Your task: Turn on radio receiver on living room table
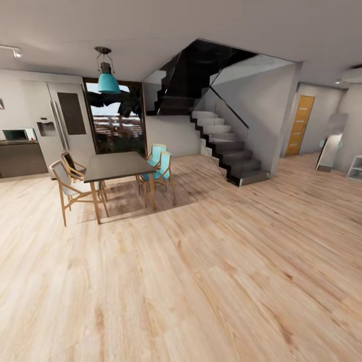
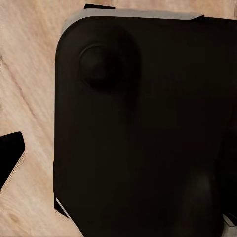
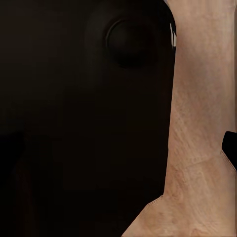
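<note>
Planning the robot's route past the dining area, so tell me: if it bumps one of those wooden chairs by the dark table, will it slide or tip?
The wooden chair stands on thin splayed legs, so it probably slides easily on the smooth plank floor. Its open frame looks light. A high push on the backrest might tip it.

Bright, even daylight; soft shadows; wrist views dark, blurred.
</note>
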Motion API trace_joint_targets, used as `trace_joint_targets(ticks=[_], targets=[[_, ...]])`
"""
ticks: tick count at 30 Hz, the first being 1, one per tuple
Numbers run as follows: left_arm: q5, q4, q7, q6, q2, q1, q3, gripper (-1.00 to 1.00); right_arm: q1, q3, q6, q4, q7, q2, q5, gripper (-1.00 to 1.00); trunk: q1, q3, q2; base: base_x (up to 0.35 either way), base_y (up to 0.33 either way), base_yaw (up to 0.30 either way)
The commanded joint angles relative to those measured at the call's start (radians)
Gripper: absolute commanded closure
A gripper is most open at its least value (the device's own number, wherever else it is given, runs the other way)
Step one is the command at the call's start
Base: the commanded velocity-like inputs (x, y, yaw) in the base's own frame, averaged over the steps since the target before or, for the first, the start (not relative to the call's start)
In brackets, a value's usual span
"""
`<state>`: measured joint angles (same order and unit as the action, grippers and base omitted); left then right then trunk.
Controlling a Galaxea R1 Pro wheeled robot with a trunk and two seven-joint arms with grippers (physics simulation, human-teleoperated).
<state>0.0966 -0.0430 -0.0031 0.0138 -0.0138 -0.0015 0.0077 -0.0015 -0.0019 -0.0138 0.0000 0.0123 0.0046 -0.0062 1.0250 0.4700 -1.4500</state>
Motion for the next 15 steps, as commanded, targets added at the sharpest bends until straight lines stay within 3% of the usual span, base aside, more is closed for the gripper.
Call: trace_joint_targets(ticks=[1, 15], targets=[[0.0, 0.0, 0.0, 0.0, 0.0, 0.0, 0.0, -1.0, 0.0, 0.0, 0.0, 0.0, 0.0, 0.0, 0.0, -1.0, 0.0, 0.0, 0.0, 0.323, 0.0, 0.0], [0.0, 0.0, 0.0, 0.0, 0.0, 0.0, 0.0, -1.0, 0.0, -0.001, 0.0, 0.0, 0.0, 0.0, 0.0, -1.0, 0.0, 0.0, 0.0, 0.323, 0.0, 0.0]])
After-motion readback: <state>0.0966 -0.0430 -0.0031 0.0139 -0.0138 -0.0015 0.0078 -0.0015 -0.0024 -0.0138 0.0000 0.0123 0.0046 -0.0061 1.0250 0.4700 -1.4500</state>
